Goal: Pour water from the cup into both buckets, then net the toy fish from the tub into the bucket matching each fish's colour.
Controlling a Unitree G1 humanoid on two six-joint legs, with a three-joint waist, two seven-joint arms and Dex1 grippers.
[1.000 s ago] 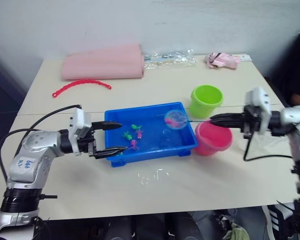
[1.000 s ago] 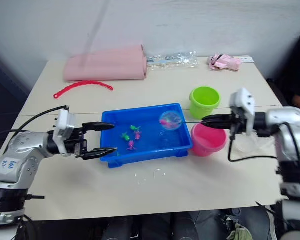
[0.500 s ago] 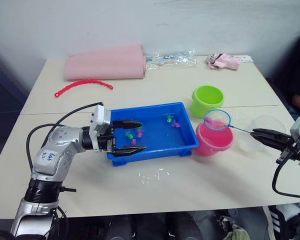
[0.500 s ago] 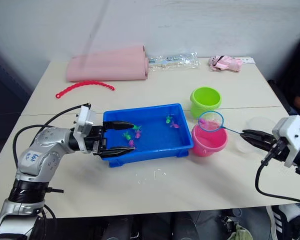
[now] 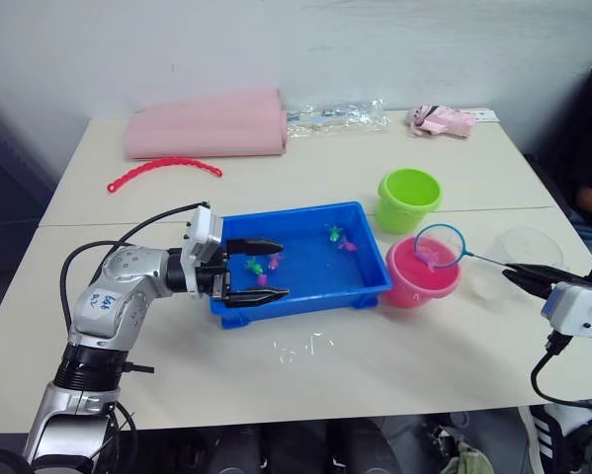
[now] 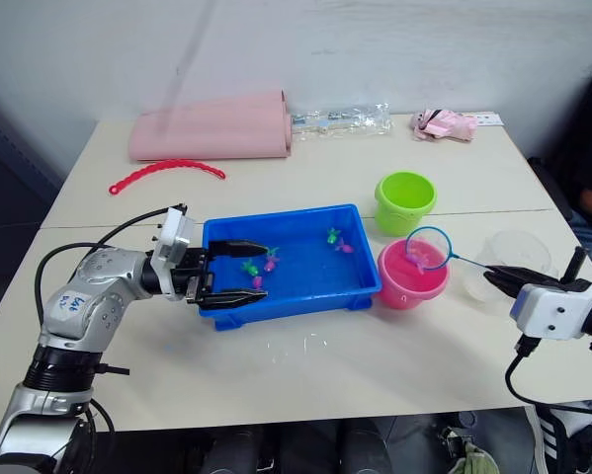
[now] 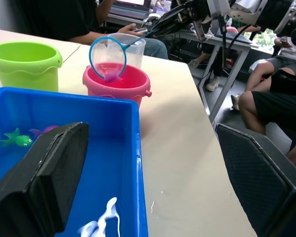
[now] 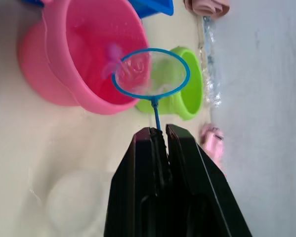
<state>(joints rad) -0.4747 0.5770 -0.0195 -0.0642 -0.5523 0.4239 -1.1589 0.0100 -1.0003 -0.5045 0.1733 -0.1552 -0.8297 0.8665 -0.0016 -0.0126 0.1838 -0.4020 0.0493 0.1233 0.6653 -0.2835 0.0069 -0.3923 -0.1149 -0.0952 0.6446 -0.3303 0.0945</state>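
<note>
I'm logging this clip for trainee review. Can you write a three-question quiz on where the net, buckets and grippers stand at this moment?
1. True or false: the right gripper is shut on the net by its handle.
2. The net's hoop is over which container? A) the green bucket B) the pink bucket C) the blue tub
3. Fill in: the left gripper is ____, its fingers at the tub's left end.

Key: 1 true. 2 B. 3 open.

Blue tub (image 5: 305, 286), lime and pink buckets (image 5: 422, 276) (glossy), blue-hooped net (image 5: 439, 246)
</note>
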